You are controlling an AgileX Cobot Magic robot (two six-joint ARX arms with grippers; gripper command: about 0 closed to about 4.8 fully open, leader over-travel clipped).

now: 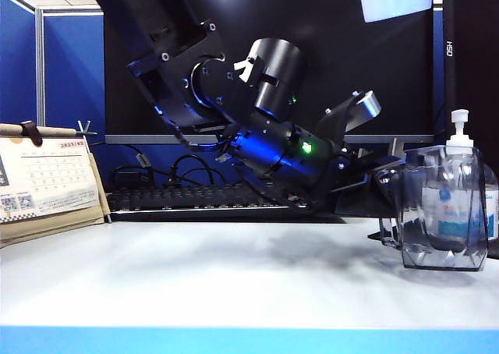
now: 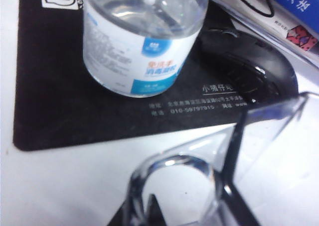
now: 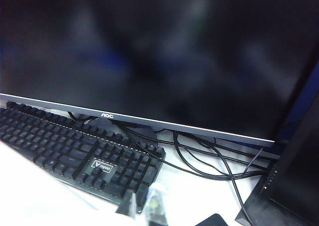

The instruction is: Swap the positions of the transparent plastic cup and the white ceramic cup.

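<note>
The transparent plastic cup (image 1: 440,214), faceted and tinted grey-blue, is at the right of the table with its base down at the tabletop. My left gripper (image 1: 387,184) reaches across from the left and is shut on the cup's loop handle (image 2: 172,183). Its dark fingertips (image 2: 158,213) pinch the handle in the left wrist view. The cup's clear wall (image 2: 264,131) runs beside it. My right gripper (image 3: 147,206) appears only in the right wrist view. It is shut with nothing in it and hovers near the keyboard's corner. The white ceramic cup is out of view.
A clear pump bottle with a blue label (image 1: 460,190) stands just behind the cup on a black mouse pad (image 2: 60,101), beside a black mouse (image 2: 249,71). A keyboard (image 1: 195,200), monitor (image 3: 149,47) and cables (image 3: 209,161) fill the back. A desk calendar (image 1: 47,184) leans at the left.
</note>
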